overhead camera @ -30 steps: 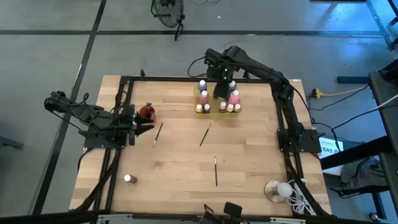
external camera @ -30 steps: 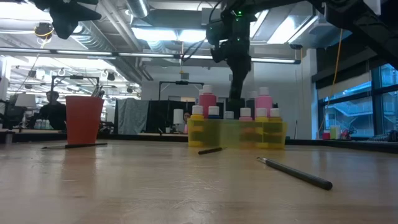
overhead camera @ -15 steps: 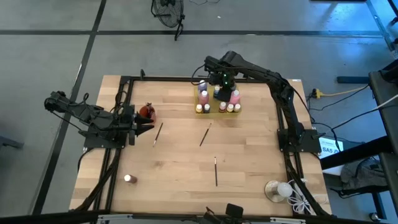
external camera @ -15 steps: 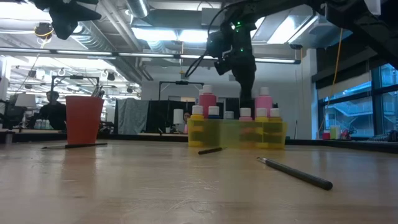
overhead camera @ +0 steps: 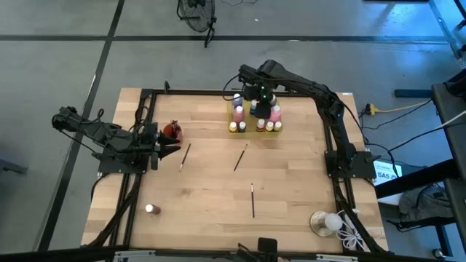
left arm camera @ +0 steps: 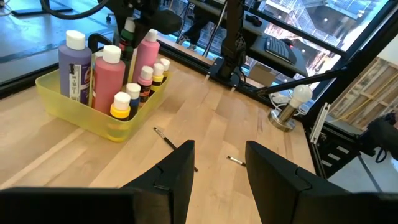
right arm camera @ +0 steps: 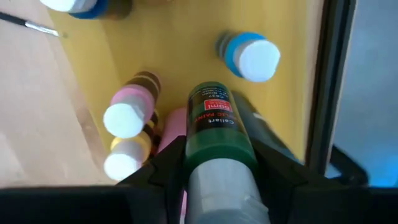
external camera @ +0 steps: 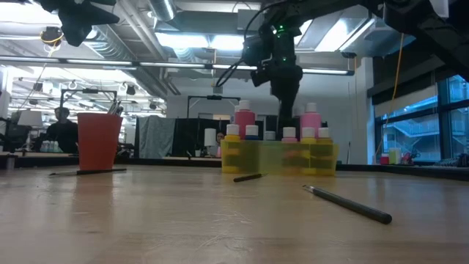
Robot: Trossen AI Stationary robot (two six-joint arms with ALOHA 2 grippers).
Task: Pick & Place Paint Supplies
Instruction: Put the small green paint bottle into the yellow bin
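Right end effector (overhead camera: 256,100) first, from the high view: we see it over the yellow tray (overhead camera: 256,129) at the far middle of the worktop (overhead camera: 218,182), where a second ago it sat a touch higher over the tray and has since come down slightly, holding there over the last half second. The left end effector (overhead camera: 164,145) waits near the left edge beside a red cup (overhead camera: 172,131), unchanged, with three paintbrushes (overhead camera: 239,158) and a small white-capped bottle (overhead camera: 150,209) still loose on the wood, and a small lamp (overhead camera: 324,223) at the near right corner. From the low view, the right arm (external camera: 282,70) hangs just behind the pink bottles (external camera: 245,117), shifted slightly right against a second ago; the red cup (external camera: 98,141) stands at far left. From the left wrist view, the left end effector (left arm camera: 217,163) is parted and carries nothing, looking across at the tray (left arm camera: 68,106) and its bottles. From the right wrist view, the right end effector (right arm camera: 217,163) is clamped on a green paint bottle (right arm camera: 217,130), white cap toward the camera, poised over the tray floor (right arm camera: 180,56) among a pink-capped bottle (right arm camera: 126,115) and a blue one (right arm camera: 249,56). We judge the bottle is about to be set down in a free slot; the loose brushes and stray bottle remain.
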